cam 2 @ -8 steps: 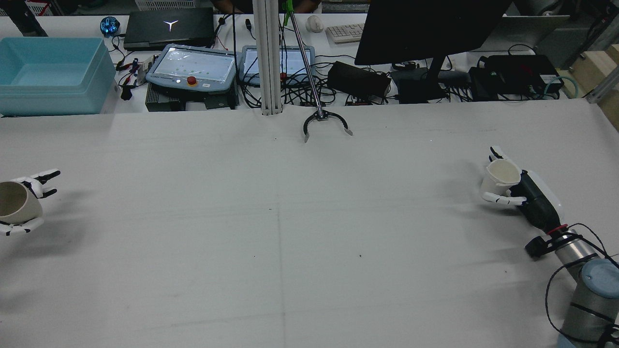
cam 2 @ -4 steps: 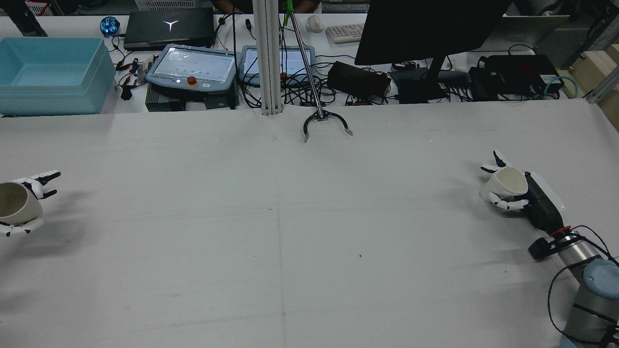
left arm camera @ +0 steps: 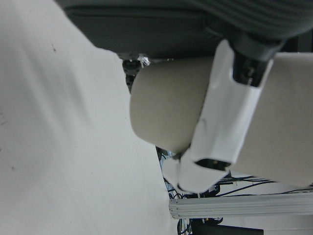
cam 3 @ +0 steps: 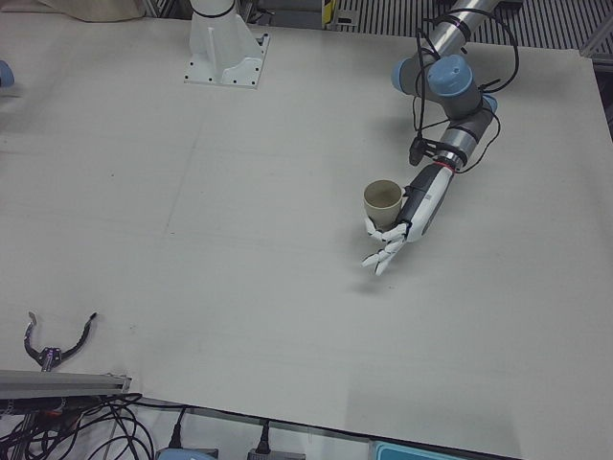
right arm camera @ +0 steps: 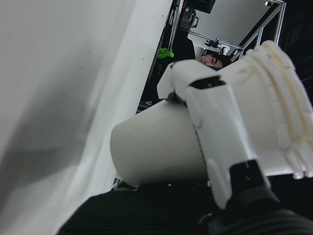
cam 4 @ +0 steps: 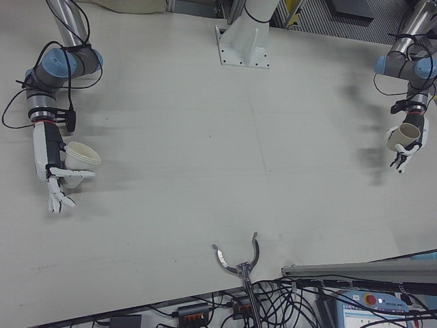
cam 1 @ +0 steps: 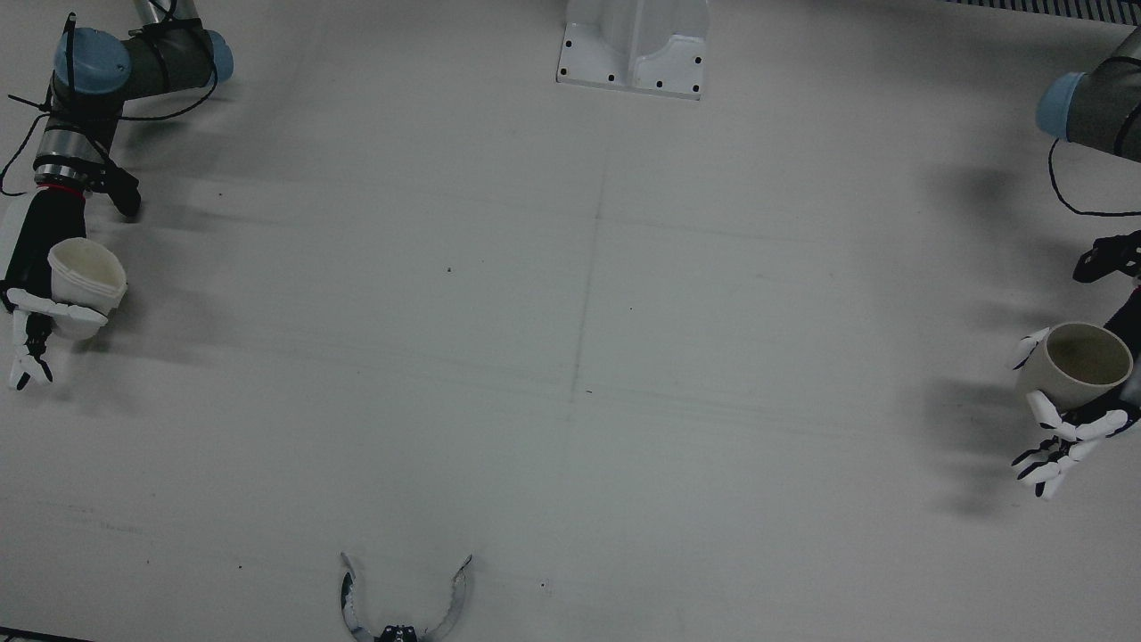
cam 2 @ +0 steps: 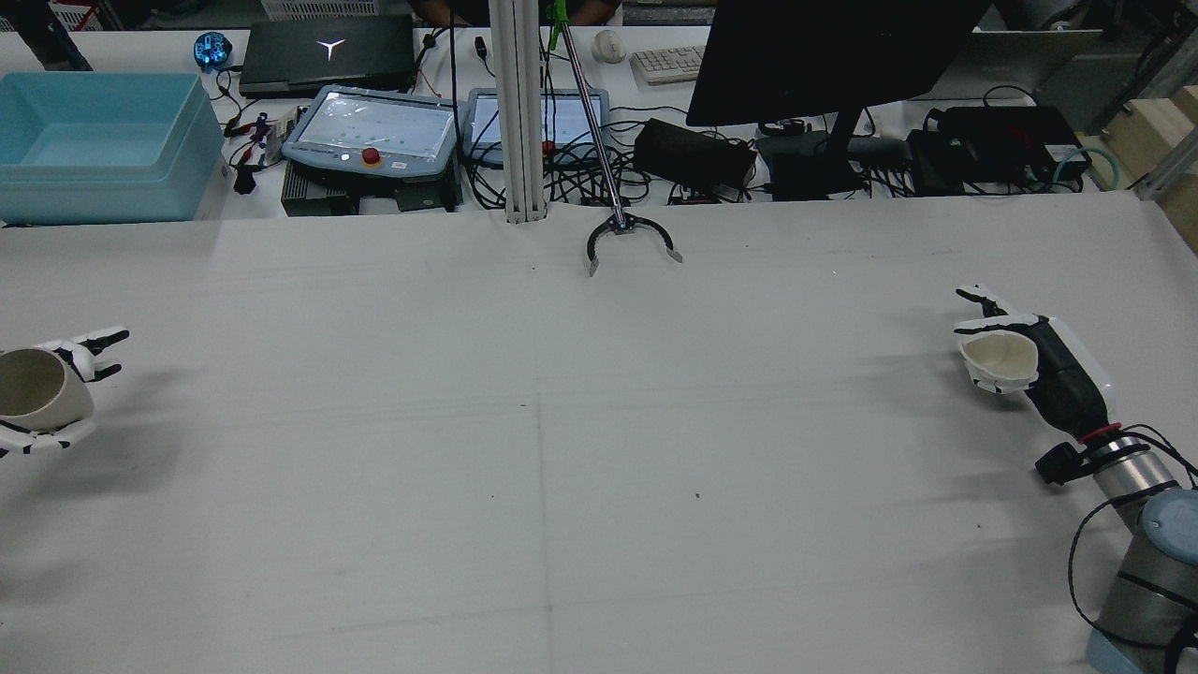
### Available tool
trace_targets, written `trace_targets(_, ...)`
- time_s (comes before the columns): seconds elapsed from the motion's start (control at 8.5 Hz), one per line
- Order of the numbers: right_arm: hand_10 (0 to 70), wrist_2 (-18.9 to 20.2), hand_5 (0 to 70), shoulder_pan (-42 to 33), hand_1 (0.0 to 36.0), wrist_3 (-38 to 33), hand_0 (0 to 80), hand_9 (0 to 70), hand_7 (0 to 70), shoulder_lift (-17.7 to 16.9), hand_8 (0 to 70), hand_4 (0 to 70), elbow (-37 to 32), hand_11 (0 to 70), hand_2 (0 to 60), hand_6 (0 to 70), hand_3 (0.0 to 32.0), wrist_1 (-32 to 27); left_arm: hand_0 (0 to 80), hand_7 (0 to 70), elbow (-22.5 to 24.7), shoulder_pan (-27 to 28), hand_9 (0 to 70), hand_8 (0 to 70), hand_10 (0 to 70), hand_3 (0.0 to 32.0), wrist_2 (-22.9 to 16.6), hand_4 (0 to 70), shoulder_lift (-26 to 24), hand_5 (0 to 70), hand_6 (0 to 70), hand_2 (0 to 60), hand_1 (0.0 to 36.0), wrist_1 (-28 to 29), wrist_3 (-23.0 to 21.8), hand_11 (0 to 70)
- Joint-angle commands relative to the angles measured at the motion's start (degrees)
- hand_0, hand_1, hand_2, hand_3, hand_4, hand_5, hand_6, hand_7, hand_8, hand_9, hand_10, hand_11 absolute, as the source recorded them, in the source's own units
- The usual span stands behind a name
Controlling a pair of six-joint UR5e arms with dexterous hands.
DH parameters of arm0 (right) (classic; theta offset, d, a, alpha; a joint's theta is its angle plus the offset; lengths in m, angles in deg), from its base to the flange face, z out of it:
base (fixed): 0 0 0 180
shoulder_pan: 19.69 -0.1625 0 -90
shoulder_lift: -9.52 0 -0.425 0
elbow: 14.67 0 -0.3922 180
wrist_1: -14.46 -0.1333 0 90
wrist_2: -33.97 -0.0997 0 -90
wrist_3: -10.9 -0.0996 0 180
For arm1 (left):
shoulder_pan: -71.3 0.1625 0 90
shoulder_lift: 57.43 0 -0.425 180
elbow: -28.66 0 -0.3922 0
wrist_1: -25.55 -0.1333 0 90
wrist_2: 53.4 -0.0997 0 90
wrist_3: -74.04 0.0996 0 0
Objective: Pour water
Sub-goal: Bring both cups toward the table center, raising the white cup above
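Observation:
My left hand (cam 2: 82,358) is shut on a beige cup (cam 2: 33,393), held above the table at the far left of the rear view. It shows at the right of the front view (cam 1: 1074,366) and in the left-front view (cam 3: 383,199). My right hand (cam 2: 1053,370) is shut on a white ribbed cup (cam 2: 1000,363) at the far right, tilted, with its mouth turned toward the rear camera. That cup also shows in the front view (cam 1: 85,281) and the right-front view (cam 4: 80,156). Both cups look empty. The hands are far apart.
A black grabber claw (cam 2: 629,239) lies at the table's far edge, on a long rod. A white post base (cam 1: 633,45) stands on the robot's side. A blue bin (cam 2: 98,145), pendants, a monitor and cables lie beyond the table.
My right hand has drawn back to the right and turned, tipping the white cup from upright to tilted. My left hand with the beige cup has shifted slightly.

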Motion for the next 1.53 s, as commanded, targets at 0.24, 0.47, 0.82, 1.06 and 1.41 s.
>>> trace_targets(0.24, 0.0, 2.2, 9.6, -10.0, 36.0, -2.1, 80.0, 3.8, 26.0, -2.2, 3.5, 70.0, 14.8, 0.0, 42.6, 18.7, 0.0, 8.9, 80.0, 15.5, 1.8, -0.1, 3.3, 8.4, 9.2, 0.0, -14.6, 70.0, -15.3, 70.0, 17.6, 60.0, 36.0, -11.2, 3.3, 16.3)
trace_targets(0.47, 0.0, 5.2, 10.0, -12.4, 36.0, -1.7, 80.0, 4.1, 27.7, 1.2, 3.1, 70.0, 20.8, 0.0, 45.0, 20.2, 0.0, 17.2, 80.0, 16.4, 1.3, 0.3, 3.9, 9.2, 9.6, 0.0, -17.3, 70.0, -24.9, 70.0, 18.9, 60.0, 36.0, -16.0, 7.4, 16.7)
trace_targets(0.82, 0.0, 5.2, 10.7, -13.0, 36.0, -1.9, 80.0, 4.9, 31.8, 10.6, 4.2, 70.0, 21.0, 0.0, 47.4, 24.1, 0.0, 23.0, 80.0, 16.8, 1.2, 9.2, 4.6, 9.7, 10.2, 0.0, -16.7, 70.0, -32.5, 70.0, 19.4, 60.0, 36.0, -20.6, 11.1, 17.5)
trace_targets(1.06, 0.0, 3.8, 11.0, -11.8, 36.0, -1.7, 80.0, 5.5, 34.9, 12.6, 4.3, 70.0, 24.9, 0.0, 47.0, 25.6, 0.0, 26.7, 80.0, 16.8, -0.2, 13.7, 4.6, 9.7, 10.0, 0.0, -16.6, 70.0, -37.4, 70.0, 19.2, 60.0, 36.0, -22.6, 13.5, 17.4)
trace_targets(1.41, 0.0, -4.6, 10.9, -1.0, 36.0, 1.4, 80.0, 6.0, 37.3, 12.9, 5.7, 70.0, 34.8, 0.0, 47.3, 25.2, 0.0, 29.3, 80.0, 16.8, -4.3, 17.7, 4.7, 9.7, 10.2, 0.0, -15.7, 70.0, -44.2, 70.0, 19.5, 60.0, 36.0, -24.9, 13.5, 17.6)
